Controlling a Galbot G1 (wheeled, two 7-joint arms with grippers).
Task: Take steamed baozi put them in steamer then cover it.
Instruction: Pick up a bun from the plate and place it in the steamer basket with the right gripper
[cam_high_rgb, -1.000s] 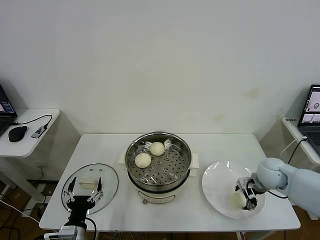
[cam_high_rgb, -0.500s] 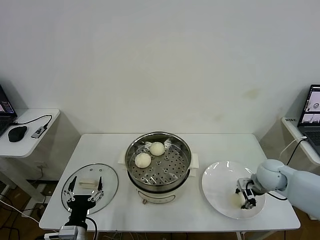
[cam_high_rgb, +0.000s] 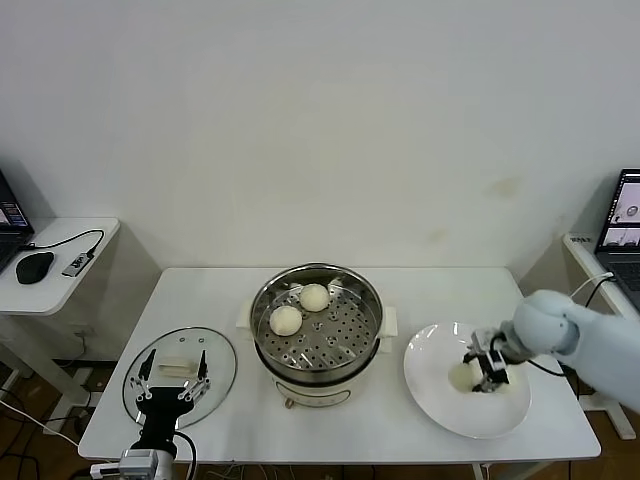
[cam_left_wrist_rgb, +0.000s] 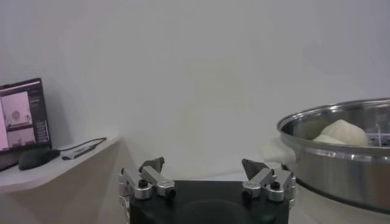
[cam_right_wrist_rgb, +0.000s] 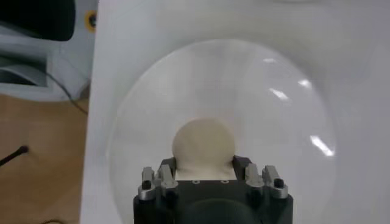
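Note:
My right gripper (cam_high_rgb: 482, 372) hangs just over the white plate (cam_high_rgb: 432, 350) at the table's right, shut on a cream-white baozi (cam_high_rgb: 462, 376). In the right wrist view that baozi (cam_right_wrist_rgb: 203, 145) sits squeezed between the fingers of the right gripper (cam_right_wrist_rgb: 204, 163), with the plate (cam_right_wrist_rgb: 277, 115) below it. Two more baozi (cam_high_rgb: 286, 320) (cam_high_rgb: 314, 297) lie on the perforated tray of the steamer (cam_high_rgb: 256, 318) at the table's middle. The glass cover (cam_high_rgb: 215, 385) rests flat at the front left. My left gripper (cam_high_rgb: 172, 370) waits open by it; the left wrist view shows this gripper (cam_left_wrist_rgb: 203, 165) empty and the steamer (cam_left_wrist_rgb: 341, 173) beyond.
A side table (cam_high_rgb: 60, 262) to the left carries a mouse (cam_high_rgb: 35, 266) and a cable. Another side table with a laptop (cam_high_rgb: 622, 225) stands at the right. The steamer's cream-white base (cam_high_rgb: 315, 393) faces the table's front edge.
The right gripper has closed on the baozi and raised it off the plate, moving a little toward the steamer. The left arm has not moved.

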